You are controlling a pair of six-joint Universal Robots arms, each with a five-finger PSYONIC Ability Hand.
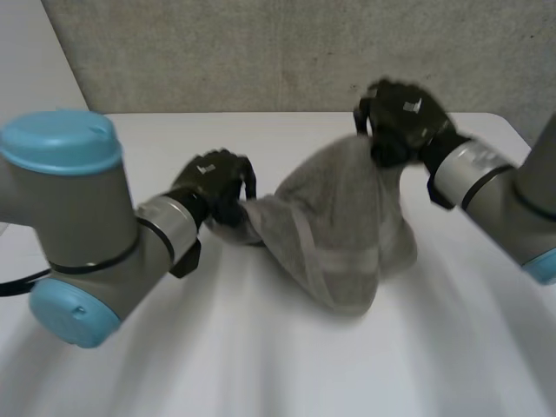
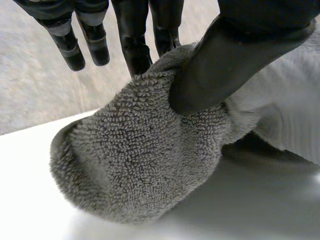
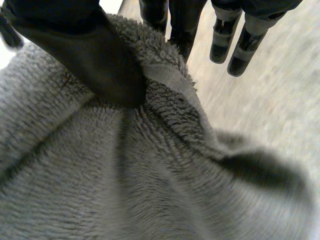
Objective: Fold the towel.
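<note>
A grey terry towel [image 1: 339, 230] hangs bunched between my two hands above the white table [image 1: 261, 365], its lower fold resting on the tabletop. My left hand [image 1: 215, 184] pinches one corner of the towel [image 2: 145, 155] between thumb [image 2: 220, 65] and fingers, well above the table. My right hand [image 1: 401, 117] holds the opposite corner higher up at the far side, with its thumb [image 3: 95, 60] pressing the towel [image 3: 130, 180] against the fingers. A woven band runs across the cloth's lower part.
The table's far edge meets a grey speckled wall [image 1: 287, 52]. Bare tabletop lies in front of the towel and to both sides.
</note>
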